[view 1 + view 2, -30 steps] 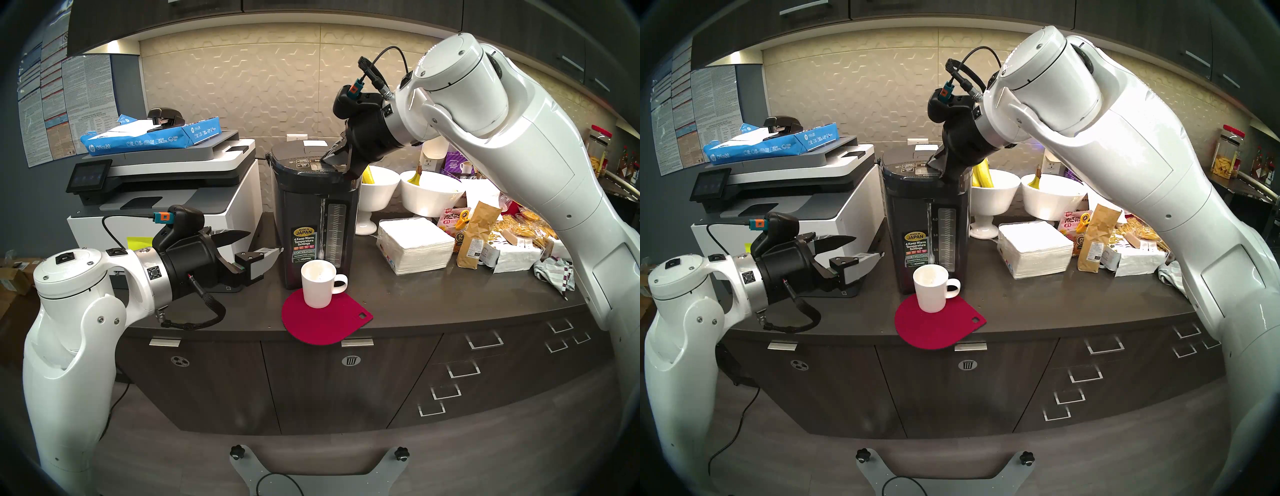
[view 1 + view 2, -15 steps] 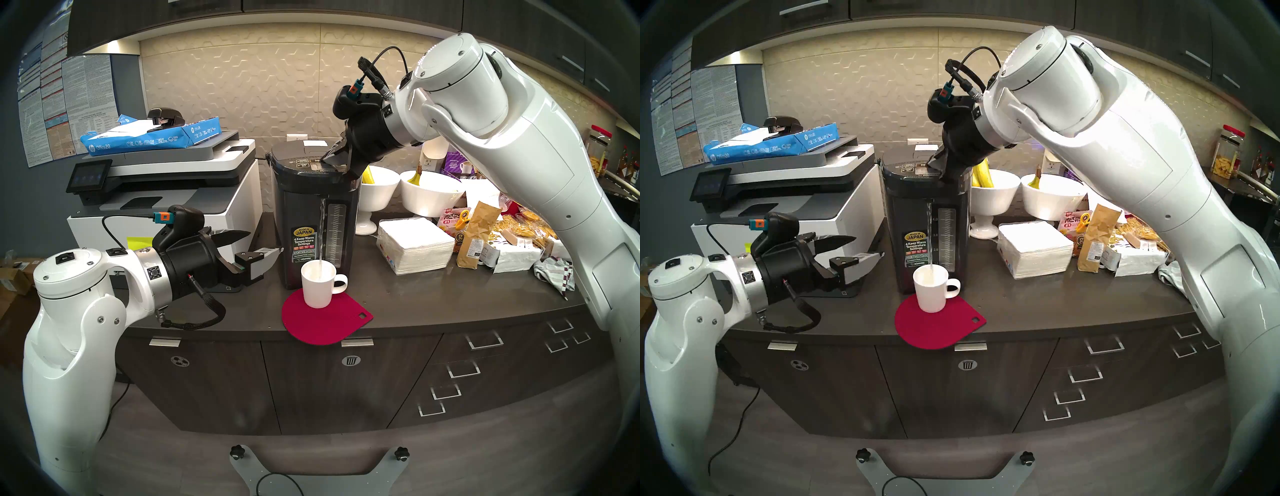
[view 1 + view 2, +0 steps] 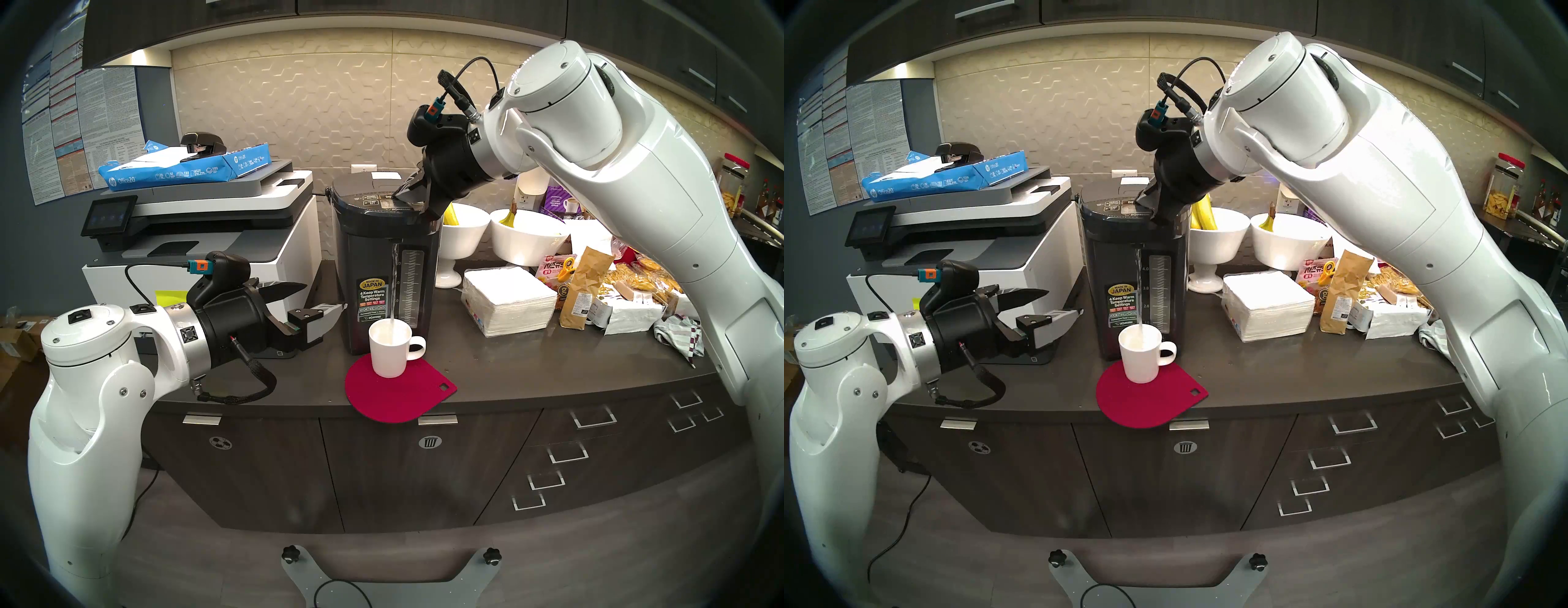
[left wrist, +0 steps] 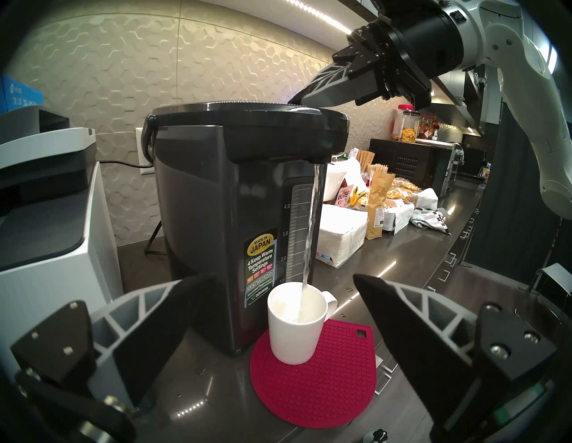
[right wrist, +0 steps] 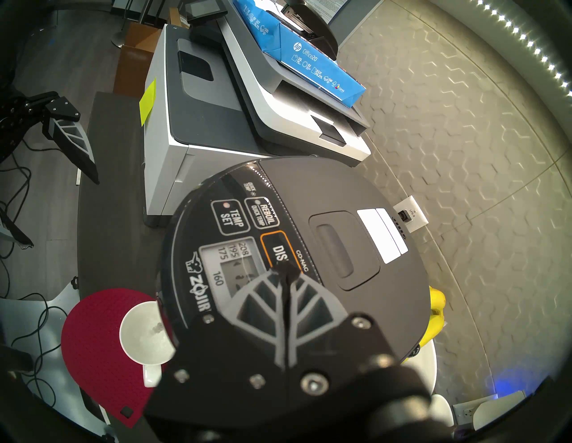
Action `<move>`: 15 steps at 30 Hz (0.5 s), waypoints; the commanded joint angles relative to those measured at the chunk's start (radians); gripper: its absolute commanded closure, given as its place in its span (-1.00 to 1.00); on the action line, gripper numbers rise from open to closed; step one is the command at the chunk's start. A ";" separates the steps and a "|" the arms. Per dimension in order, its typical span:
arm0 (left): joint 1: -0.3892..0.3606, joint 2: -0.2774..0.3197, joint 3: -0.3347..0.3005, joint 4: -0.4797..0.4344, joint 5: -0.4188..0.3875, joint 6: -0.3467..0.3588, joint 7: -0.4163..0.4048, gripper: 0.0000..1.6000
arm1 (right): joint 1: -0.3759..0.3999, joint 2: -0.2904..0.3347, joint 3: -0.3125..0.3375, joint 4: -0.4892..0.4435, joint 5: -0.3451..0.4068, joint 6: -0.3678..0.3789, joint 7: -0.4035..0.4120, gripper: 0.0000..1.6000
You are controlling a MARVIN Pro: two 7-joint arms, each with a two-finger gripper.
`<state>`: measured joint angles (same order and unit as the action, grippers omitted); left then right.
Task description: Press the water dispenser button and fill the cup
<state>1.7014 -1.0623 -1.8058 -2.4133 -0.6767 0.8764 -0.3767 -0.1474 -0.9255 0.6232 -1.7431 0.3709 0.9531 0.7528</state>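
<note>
The dark water dispenser (image 3: 373, 263) stands on the counter with the white cup (image 3: 390, 352) under its spout, on a red mat (image 3: 399, 395). A stream of water (image 4: 312, 229) falls from the spout into the cup (image 4: 294, 334). My right gripper (image 5: 283, 272) is shut, its joined tips pressing down on the orange-edged button (image 5: 277, 250), which they half cover. My left gripper (image 3: 324, 296) hangs open and empty just left of the dispenser, level with its lower half and touching nothing.
A white-and-grey printer (image 3: 203, 237) with a blue paper ream stands left of the dispenser. To the right are white bowls (image 3: 462, 229) with bananas, a napkin stack (image 3: 509, 301) and snack bags (image 3: 585, 288). The mat overhangs the counter's front edge.
A second ago only a thin, broken trickle showed below the spout; now a steady stream reaches the cup. Neither arm has moved.
</note>
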 commanded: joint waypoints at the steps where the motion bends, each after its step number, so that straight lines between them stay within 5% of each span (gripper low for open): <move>1: -0.001 -0.002 -0.001 -0.014 0.000 -0.001 0.001 -1.00 | -0.032 -0.006 -0.026 0.014 0.000 0.007 -0.002 1.00; 15: -0.001 -0.002 -0.001 -0.014 0.000 -0.001 0.001 -1.00 | -0.038 -0.014 -0.024 0.016 -0.006 0.007 0.001 1.00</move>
<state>1.7014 -1.0623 -1.8058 -2.4133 -0.6767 0.8764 -0.3768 -0.1490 -0.9325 0.6251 -1.7416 0.3596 0.9540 0.7547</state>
